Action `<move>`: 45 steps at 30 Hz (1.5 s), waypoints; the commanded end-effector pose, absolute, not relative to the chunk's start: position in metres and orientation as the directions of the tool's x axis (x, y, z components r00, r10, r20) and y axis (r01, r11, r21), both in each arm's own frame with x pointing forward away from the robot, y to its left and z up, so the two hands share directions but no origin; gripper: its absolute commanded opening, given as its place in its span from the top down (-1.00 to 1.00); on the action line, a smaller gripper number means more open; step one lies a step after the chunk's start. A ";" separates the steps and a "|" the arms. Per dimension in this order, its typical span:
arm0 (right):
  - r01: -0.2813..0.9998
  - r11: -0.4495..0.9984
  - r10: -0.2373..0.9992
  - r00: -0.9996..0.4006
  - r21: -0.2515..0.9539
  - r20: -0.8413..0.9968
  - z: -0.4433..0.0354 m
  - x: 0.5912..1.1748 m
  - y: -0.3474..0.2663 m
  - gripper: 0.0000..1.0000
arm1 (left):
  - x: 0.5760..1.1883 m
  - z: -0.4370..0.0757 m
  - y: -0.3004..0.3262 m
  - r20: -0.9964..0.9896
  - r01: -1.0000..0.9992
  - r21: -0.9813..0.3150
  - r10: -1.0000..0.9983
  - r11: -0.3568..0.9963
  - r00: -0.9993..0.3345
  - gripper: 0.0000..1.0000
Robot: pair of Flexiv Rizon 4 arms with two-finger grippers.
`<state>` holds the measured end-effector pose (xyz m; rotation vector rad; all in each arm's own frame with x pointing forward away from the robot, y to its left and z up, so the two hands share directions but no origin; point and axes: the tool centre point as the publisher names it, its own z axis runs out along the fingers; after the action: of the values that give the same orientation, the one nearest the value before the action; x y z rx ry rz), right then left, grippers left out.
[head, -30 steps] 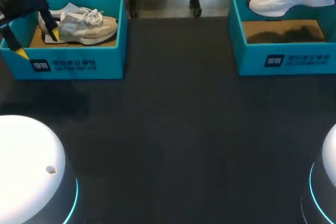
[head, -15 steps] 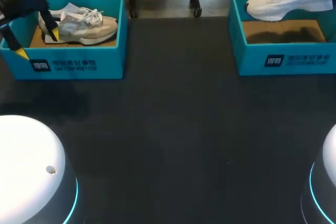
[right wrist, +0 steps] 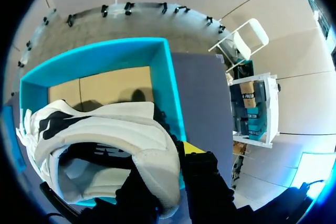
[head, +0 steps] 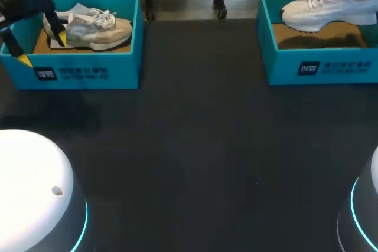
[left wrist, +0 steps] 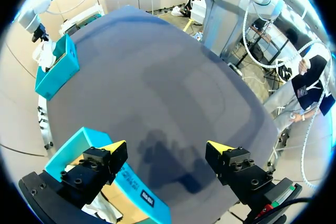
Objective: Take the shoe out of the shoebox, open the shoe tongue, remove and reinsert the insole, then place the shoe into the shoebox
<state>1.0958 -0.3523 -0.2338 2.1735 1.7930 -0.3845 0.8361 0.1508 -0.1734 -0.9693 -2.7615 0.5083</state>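
A white shoe (head: 322, 7) hangs toe-left just over the open teal shoebox (head: 319, 66) at the back right. In the right wrist view my right gripper (right wrist: 168, 166) is shut on the heel collar of the white shoe (right wrist: 121, 129), above the box's (right wrist: 168, 77) cardboard floor. A second teal shoebox (head: 82, 72) at the back left holds a grey-beige sneaker (head: 88, 28). My left gripper (head: 42, 50) hangs open over that box's left end, holding nothing. In the left wrist view the left gripper (left wrist: 167, 147) spans the box's (left wrist: 136, 192) front wall and dark table.
The dark table (head: 195, 146) stretches between and in front of the two boxes. The white domed arm bases sit at the near left (head: 29, 187) and near right (head: 366, 205) corners. Small black caster wheels stand on the floor beyond the far edge.
The white shoe has come down and levelled out, closer to the right shoebox. The left arm has not moved.
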 end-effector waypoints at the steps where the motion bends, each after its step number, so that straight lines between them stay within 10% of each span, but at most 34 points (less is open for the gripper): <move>1: 0.983 -0.172 0.906 0.183 0.063 -0.381 -0.235 1.090 -0.351 1.00 | 0.836 -0.173 0.151 0.049 0.575 -0.368 0.633 0.731 -0.773 -1.00; 45: 0.984 -0.175 0.900 0.176 0.038 -0.399 -0.291 1.059 -0.331 1.00 | 0.836 -0.173 0.151 0.049 0.575 -0.368 0.633 0.731 -0.773 -1.00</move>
<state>1.0634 -0.3282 -0.2890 2.1687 1.7994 -0.4317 0.8361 0.1507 -0.1734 -0.9694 -2.7614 0.5080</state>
